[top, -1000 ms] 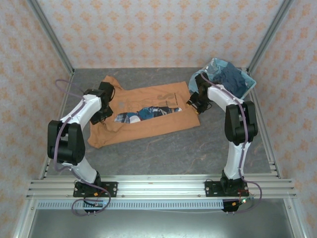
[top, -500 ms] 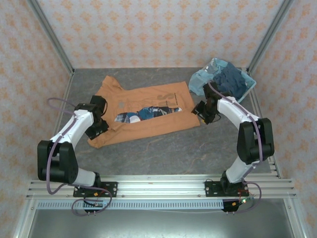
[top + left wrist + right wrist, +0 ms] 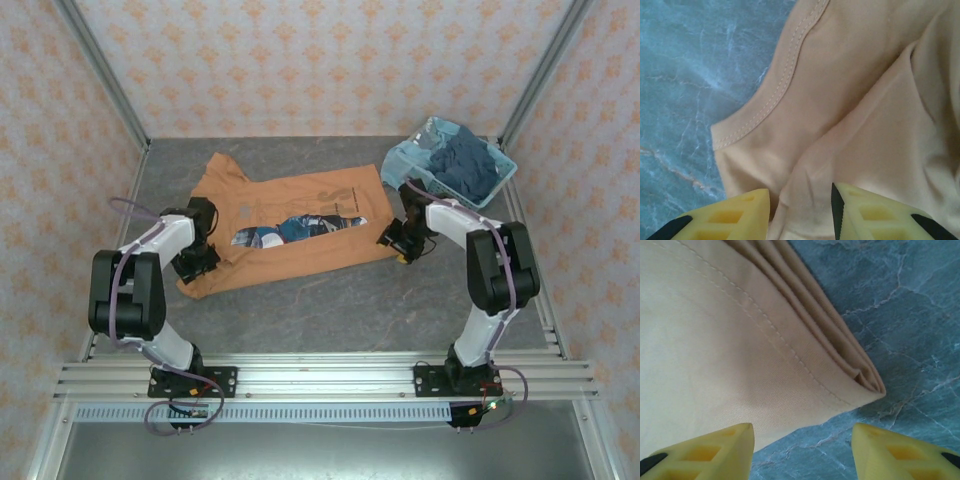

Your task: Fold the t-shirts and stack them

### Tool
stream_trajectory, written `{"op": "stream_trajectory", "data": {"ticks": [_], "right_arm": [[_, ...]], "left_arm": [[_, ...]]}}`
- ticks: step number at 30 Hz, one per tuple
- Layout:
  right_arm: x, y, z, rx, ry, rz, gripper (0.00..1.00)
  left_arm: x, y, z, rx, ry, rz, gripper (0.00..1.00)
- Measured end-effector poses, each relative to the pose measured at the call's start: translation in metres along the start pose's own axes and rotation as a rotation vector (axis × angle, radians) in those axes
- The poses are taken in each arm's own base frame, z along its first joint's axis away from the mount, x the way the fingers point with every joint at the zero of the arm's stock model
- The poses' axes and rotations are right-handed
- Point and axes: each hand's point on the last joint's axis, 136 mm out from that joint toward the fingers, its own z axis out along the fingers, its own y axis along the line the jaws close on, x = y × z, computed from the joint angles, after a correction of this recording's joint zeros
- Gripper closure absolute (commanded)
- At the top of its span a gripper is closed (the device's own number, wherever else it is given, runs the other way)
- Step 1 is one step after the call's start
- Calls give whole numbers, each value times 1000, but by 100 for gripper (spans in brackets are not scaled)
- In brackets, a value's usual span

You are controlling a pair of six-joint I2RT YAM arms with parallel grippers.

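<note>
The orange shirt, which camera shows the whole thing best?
The top external view: the orange shirt lies spread out there, print and all. The left wrist view shows a stitched edge and some creases up close; the right wrist view shows one folded corner.

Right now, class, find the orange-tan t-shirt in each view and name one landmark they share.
Top external: the orange-tan t-shirt lies spread out in the middle.
Left wrist: its stitched edge fills the centre and right.
Right wrist: its folded corner fills the upper left.
Shared landmark: the grey marbled table, beside the cloth in every view.
</note>
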Motion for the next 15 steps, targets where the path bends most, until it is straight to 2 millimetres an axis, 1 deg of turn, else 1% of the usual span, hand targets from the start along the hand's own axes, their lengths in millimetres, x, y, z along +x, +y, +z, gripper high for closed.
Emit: {"op": "stream_trajectory", "data": {"ticks": [3,4,8,9,11,15], "right_arm": [[1,-2,4,10,10,4,48],[1,-3,5,12,12,5,48],[1,-4,7,17,15,6,51],[1,-4,7,18,15,7,52],[0,-5,8,21,14,7,53],[0,-6,8,28,11,8,54]], "left_arm": [[2,0,4,0,-1,5,66],[2,0,5,-1,-1,6,70],[-2,-2,8,0,-12,12,92],[-3,-3,8,1,-16,18,97],[-5,-2,8,-5,-27,21,100],[-11,-1,4,-16,-48,32,100]]}}
